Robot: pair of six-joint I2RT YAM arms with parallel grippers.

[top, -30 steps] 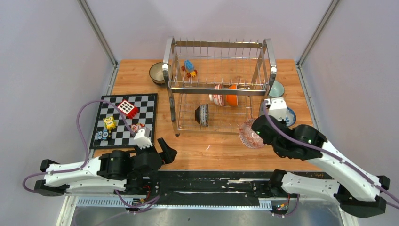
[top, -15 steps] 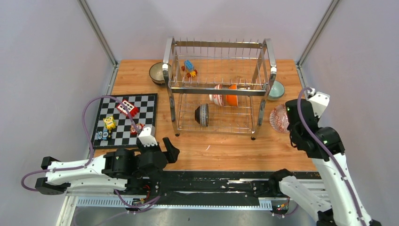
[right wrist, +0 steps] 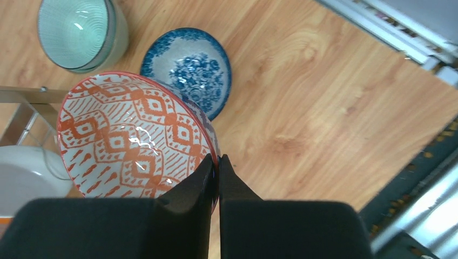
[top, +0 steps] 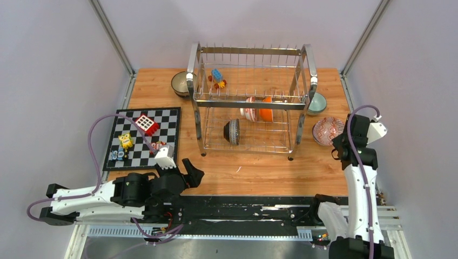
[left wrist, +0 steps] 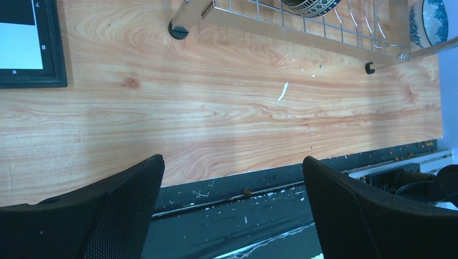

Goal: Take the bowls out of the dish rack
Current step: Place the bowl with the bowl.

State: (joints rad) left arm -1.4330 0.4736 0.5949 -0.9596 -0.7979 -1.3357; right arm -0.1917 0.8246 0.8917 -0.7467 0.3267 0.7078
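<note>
**Item: red patterned bowl** point(right wrist: 129, 137)
- Location: out of the dish rack point(top: 251, 102), off the rack's right end and above the surface point(top: 259, 172).
- It is tilted, its mouth turned up towards the wrist camera.
- In that view it partly covers the blue-white bowl point(right wrist: 189, 67). The mint green bowl point(right wrist: 81, 35) stands just beyond.
- I cannot tell whether its foot rests on anything.

**Item: right hand** point(right wrist: 217, 162)
- State: fingers pressed together, pinching the near rim of the red patterned bowl, one finger inside and one outside.
- The rest of the bowl hangs forward of the fingertips, on the rack side.

**Item: left hand** point(left wrist: 232, 162)
- State: spread wide and holding nothing.
- It hovers above the near edge of the surface, between the chequered board point(top: 143, 137) and the rack, close to the rack's front-left leg.

**Step in hand (my judgement): setting the bowl down**
- Choose bare wood clear of the blue-white bowl, or else nest squarely into it. A half-overlap invites a ceramic knock and a tip.
- Level the bowl and lower it until the foot takes the weight, and only then part the fingers.
- Withdraw straight up, so the inner finger does not drag the rim.

**In the rack, to follow**
- The dark striped bowl point(top: 232, 131) stands on edge on the lower tier.
- The orange-white bowl point(top: 264, 109) stands behind it and to its right.
</note>
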